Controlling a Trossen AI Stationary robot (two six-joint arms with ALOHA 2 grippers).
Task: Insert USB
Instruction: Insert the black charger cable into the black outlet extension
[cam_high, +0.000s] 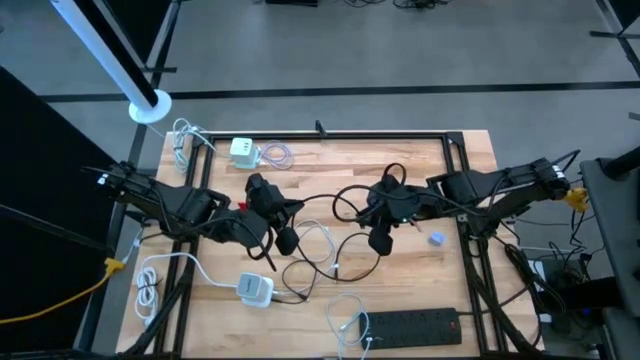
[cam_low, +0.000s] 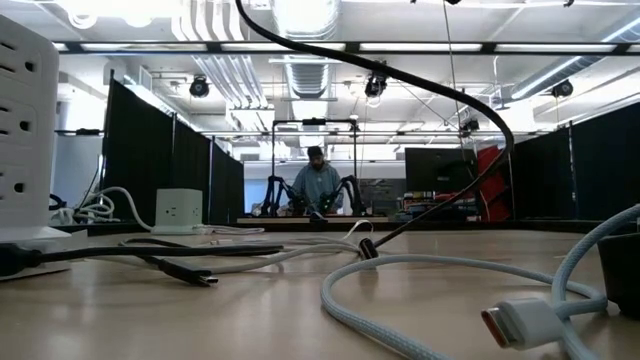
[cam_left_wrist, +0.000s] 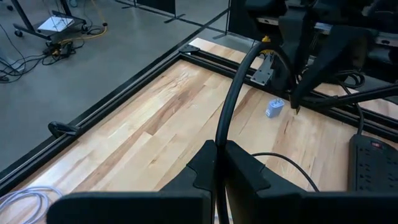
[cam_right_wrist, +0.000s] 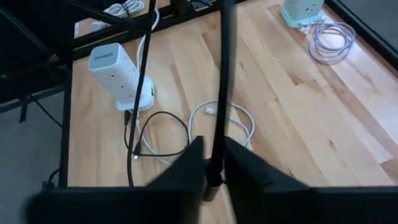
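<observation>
- Progress: early to middle, as I judge it; a cable is lifted but no plug is seated in any port that shows.
- Left gripper (cam_left_wrist: 219, 163) clamped on the black cable (cam_left_wrist: 239, 81), fingers pinched together around it, above the wooden table (cam_high: 470, 160) left of centre.
- Right gripper (cam_right_wrist: 211, 163) closed on a black cable too, probably the same one, though the high view is too tangled to confirm.
- USB plug itself: cannot pick out which end is held; a loose white connector (cam_low: 520, 322) lies on the table in the low view.
- Candidate sockets: white charger block (cam_high: 256, 288) near the front, white-green adapter (cam_high: 243, 150) at the back, black power strip (cam_high: 412, 324) at the front edge.
- Left to do: align the plug with a port, push it in, release.
- Person (cam_low: 316, 184) beyond the table, not involved.
</observation>
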